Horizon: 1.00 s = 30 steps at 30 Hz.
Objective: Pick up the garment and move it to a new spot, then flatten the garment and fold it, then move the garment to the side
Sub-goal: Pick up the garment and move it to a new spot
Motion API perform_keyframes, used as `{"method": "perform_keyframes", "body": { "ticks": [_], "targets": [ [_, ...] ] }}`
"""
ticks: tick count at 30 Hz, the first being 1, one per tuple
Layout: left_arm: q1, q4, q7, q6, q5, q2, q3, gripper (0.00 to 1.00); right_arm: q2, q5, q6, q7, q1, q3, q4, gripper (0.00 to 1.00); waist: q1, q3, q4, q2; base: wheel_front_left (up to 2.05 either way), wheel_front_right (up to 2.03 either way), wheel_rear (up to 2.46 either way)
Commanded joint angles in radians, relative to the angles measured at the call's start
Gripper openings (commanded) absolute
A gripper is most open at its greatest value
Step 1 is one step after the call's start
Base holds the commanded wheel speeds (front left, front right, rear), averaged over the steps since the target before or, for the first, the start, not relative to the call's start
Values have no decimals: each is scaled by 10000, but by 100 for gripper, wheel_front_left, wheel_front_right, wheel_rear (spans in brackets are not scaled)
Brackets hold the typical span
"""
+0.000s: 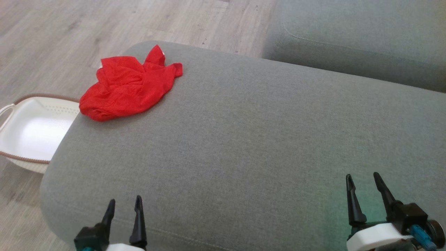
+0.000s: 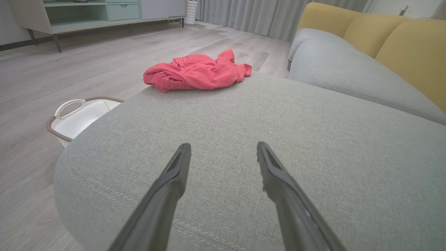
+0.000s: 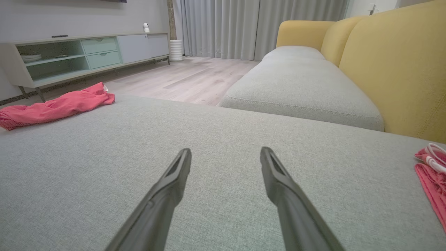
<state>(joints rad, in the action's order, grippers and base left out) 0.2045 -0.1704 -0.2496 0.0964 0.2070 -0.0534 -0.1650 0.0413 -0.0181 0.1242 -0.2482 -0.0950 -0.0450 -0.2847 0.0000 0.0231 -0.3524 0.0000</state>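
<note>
The garment [image 1: 127,84] is a crumpled red cloth lying at the far left corner of a grey sofa cushion [image 1: 244,139]. The left wrist view has the garment [image 2: 197,71] well ahead of the fingers, and the right wrist view has it [image 3: 55,105] far off to the left. My left gripper [image 1: 124,205] hovers open over the cushion's near edge, with nothing between its fingers. At the near right, my right gripper [image 1: 364,179] is open too and empty. Both grippers are far from the garment.
A white basket [image 1: 33,130] with a brown rim stands on the wooden floor [image 1: 52,42] left of the cushion. A second grey cushion [image 1: 359,38] lies beyond, with yellow backrests [image 3: 393,62]. Another red cloth with white cords [image 3: 432,167] lies at the right wrist view's right edge.
</note>
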Motion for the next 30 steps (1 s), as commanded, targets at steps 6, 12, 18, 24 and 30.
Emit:
{"method": "perform_keyframes", "body": {
  "ticks": [6, 12, 18, 24, 30],
  "targets": [
    [-747, 505, -122, 32, 152, 32, 698, 100, 89, 144, 65, -135, 480, 77, 377, 100, 0, -648, 419, 0, 0, 0, 0],
    [-2139, 208, -122, -131, 355, -150, 1475, 100, 89, 599, 65, -135, 907, -142, 623, 100, 0, -1904, 662, 0, 0, 0, 0],
    [-4697, -1032, 553, -133, 736, -826, 2061, 100, 89, 1333, 65, -125, 1455, -355, 964, 100, 0, -3455, 665, 0, 0, 0, 0],
    [-7461, -2892, 1469, -28, 877, -1447, 2269, 100, 271, 1966, 65, 250, 1830, -418, 1710, 100, 0, -4854, 559, 0, 0, 0, 0],
    [-9198, -5171, 2258, 76, 923, -1737, 2232, 100, 676, 1965, 65, 617, 1800, -396, 2413, 100, 0, -5499, 623, 0, 0, 0, 0]
  ]
}}
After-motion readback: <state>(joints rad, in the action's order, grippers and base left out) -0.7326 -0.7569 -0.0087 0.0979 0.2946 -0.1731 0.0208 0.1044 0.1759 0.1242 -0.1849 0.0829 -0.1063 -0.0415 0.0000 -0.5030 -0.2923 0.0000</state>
